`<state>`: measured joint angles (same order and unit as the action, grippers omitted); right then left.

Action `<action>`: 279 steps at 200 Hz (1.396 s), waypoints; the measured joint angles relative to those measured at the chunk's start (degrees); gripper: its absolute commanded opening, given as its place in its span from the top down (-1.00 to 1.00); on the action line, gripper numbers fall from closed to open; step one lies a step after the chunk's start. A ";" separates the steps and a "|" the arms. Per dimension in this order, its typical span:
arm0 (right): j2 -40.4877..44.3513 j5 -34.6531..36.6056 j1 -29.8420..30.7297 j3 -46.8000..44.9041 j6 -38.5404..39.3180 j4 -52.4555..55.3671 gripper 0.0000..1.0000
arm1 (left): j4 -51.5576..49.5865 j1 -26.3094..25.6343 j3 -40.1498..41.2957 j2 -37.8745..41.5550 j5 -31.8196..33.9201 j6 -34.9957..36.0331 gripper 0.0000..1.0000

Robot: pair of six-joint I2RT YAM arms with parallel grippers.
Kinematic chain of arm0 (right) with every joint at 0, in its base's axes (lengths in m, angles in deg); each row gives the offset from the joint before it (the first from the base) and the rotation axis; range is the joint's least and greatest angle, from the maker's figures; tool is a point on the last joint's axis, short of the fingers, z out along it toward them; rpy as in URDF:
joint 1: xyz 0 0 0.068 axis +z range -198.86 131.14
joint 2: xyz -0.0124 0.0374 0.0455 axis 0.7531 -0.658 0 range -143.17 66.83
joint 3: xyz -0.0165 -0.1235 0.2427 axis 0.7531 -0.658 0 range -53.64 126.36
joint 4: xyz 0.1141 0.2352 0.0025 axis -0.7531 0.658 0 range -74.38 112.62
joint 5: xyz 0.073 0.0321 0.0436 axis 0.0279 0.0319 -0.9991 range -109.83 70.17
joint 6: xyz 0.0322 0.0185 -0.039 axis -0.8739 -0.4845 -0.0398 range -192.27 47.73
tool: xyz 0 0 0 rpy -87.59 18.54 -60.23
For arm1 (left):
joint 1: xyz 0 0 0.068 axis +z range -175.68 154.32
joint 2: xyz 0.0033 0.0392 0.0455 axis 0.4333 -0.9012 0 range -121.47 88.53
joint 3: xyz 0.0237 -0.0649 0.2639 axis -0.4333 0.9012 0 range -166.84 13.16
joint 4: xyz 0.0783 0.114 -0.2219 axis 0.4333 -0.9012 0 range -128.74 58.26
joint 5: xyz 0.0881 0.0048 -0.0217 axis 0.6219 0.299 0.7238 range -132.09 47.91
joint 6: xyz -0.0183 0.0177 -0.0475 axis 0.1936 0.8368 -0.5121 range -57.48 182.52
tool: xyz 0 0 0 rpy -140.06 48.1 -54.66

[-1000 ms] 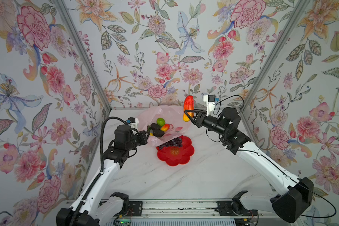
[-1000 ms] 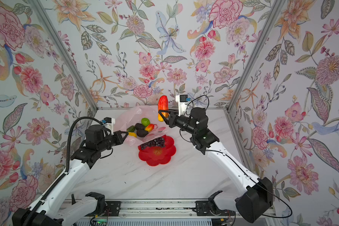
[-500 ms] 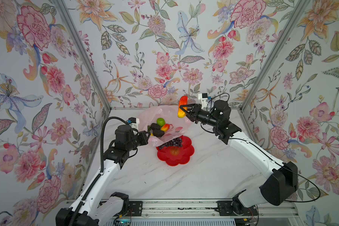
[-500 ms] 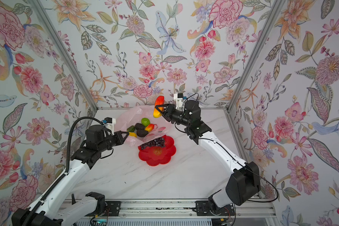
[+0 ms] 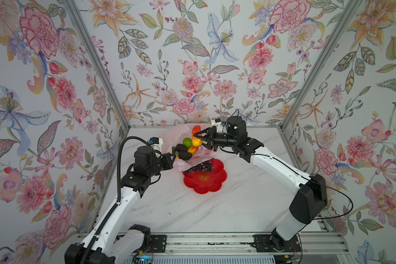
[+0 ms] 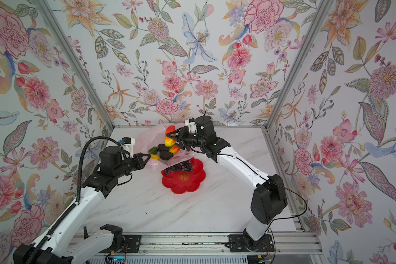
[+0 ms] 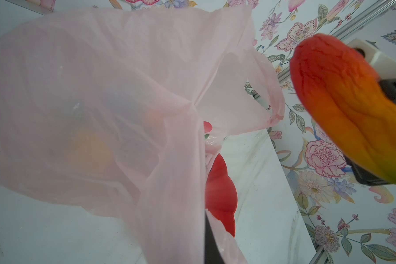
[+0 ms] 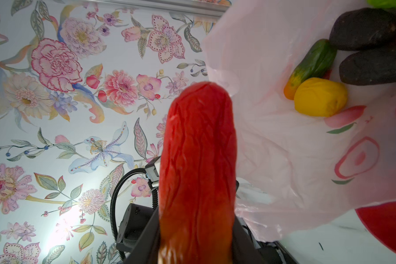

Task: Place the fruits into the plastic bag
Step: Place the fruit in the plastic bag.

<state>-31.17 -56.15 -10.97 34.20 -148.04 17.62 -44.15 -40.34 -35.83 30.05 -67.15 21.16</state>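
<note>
Currently the red long piece (image 5: 195,131) is clamped, tilted, between the partly open fingers of the right gripper (image 5: 199,140), over the mouth of the plastic bag (image 5: 173,136). Inside the bag lie two dark avocados (image 5: 184,155), a green ball (image 5: 187,142), a mango (image 5: 192,150), a lemon (image 8: 319,97) and a green-orange piece (image 8: 311,64). The left gripper (image 5: 174,158), fully closed, pinches the bag's edge. The grape bunch (image 5: 199,166) rests on the red plate (image 5: 206,182), against the bag, on the marble table (image 5: 192,212).

both top views high at front, angled down over whole table (image 5: 192,212), left wrist close behind bag (image 7: 101,91), right wrist close along red fruit (image 8: 197,160), wrists share bag
</note>
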 measured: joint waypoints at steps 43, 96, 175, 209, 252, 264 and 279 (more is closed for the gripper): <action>-6.56 -2.14 3.15 0.81 -0.42 2.97 0.82 | 0.00 -0.04 0.00 0.00 0.02 0.00 1.00; -20.15 -2.43 2.12 13.09 -0.59 4.79 0.79 | 0.02 -0.04 0.11 -0.02 0.00 -0.02 1.00; -44.50 -0.44 -1.01 40.68 0.50 11.54 0.67 | -0.02 -0.04 0.37 -1.31 0.00 0.04 1.00; -48.94 0.79 -2.27 42.99 0.48 13.09 0.40 | 0.00 -0.07 0.37 -2.01 0.00 0.07 1.00; -49.24 0.76 -2.91 43.52 0.63 13.66 0.08 | 0.02 -0.68 0.37 -3.21 0.02 0.24 1.00; -49.24 0.74 -2.89 43.69 0.90 13.66 0.04 | 0.07 -0.85 0.37 -3.50 0.00 0.24 1.00; -49.24 0.68 -2.89 43.76 1.16 13.64 0.02 | 0.09 -1.07 0.37 -3.91 0.00 0.26 1.00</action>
<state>-80.41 -55.47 -13.85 77.95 -146.88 31.26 -44.06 -41.41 -35.46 26.14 -67.15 21.42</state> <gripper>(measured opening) 0.480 0.047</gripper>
